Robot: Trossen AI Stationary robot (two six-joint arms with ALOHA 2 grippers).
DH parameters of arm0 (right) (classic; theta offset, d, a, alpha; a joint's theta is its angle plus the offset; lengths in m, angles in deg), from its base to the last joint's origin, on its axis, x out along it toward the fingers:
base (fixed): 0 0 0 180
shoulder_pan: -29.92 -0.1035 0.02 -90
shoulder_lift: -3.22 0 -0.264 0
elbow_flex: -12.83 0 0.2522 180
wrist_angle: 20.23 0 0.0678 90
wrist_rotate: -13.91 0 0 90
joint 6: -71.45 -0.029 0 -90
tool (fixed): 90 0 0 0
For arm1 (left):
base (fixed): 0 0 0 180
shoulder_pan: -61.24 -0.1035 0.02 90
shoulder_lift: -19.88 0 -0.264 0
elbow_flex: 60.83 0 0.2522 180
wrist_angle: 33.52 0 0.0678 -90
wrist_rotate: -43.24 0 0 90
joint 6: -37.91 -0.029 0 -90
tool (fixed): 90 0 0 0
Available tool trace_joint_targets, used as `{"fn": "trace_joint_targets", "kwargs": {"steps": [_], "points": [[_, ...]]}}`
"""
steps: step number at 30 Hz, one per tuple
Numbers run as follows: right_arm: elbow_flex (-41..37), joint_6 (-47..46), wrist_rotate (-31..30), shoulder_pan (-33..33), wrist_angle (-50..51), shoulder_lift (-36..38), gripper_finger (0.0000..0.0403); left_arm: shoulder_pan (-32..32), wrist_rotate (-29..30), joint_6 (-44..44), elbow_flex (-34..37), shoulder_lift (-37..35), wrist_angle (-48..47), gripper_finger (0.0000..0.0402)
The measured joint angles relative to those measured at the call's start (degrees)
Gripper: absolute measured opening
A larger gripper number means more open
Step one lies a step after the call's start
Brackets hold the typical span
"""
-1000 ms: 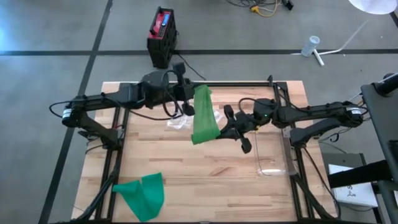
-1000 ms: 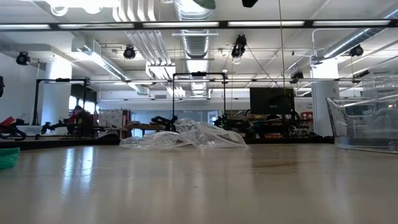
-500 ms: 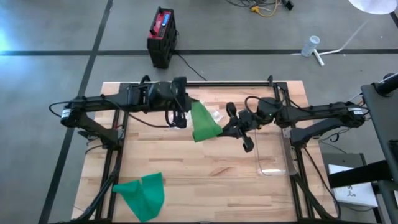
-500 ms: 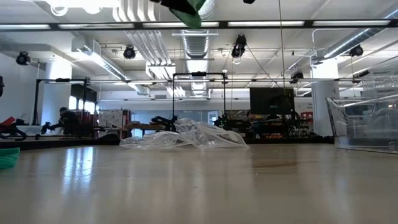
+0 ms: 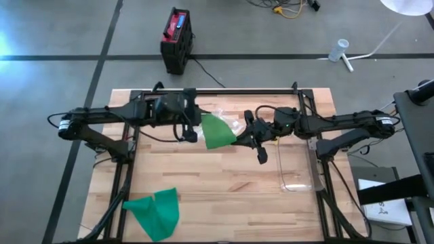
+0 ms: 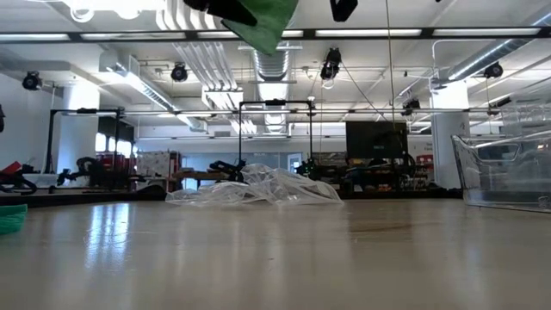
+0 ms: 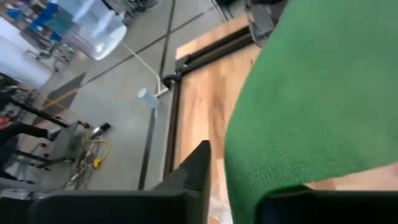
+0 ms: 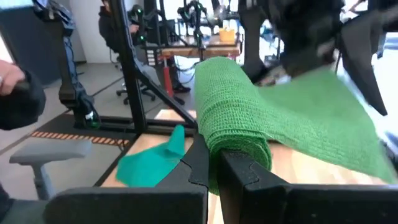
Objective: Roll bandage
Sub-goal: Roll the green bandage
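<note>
Green bandage aloft above crumpled plastic wrap: left gripper grasping its loose end, right gripper clenched on its rolled end.

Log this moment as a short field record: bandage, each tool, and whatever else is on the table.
bandage: green, held above the table between both arms, partly rolled
right tool: shut on the rolled end of the bandage
left tool: at the bandage's loose end; grip unclear
second green cloth: lying at the table's front left corner
clear wrapper: crumpled on the table
clear bin: on the table's right side
</note>
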Motion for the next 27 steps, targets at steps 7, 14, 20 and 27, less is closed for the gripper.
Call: {"fn": "trace_joint_targets", "kwargs": {"steps": [7,14,20,27], "points": [[1.9,1.0,-0.9,-0.1,-0.1,0.1,0.0003,0.7,0.5,-0.2,4.9,-1.1,3.1,0.0123],[2.7,2.6,-2.7,0.0,0.2,0.2,0.0003,1.6,2.0,1.5,7.0,-7.3,1.0,0.0212],[4.0,6.2,-7.5,0.0,-0.3,0.3,0.0003,2.5,9.1,1.3,7.4,-16.0,2.1,0.0257],[4.0,7.0,-12.5,0.4,-0.5,0.3,0.0003,2.7,-5.9,7.4,5.9,-22.4,8.2,0.0297]]}}
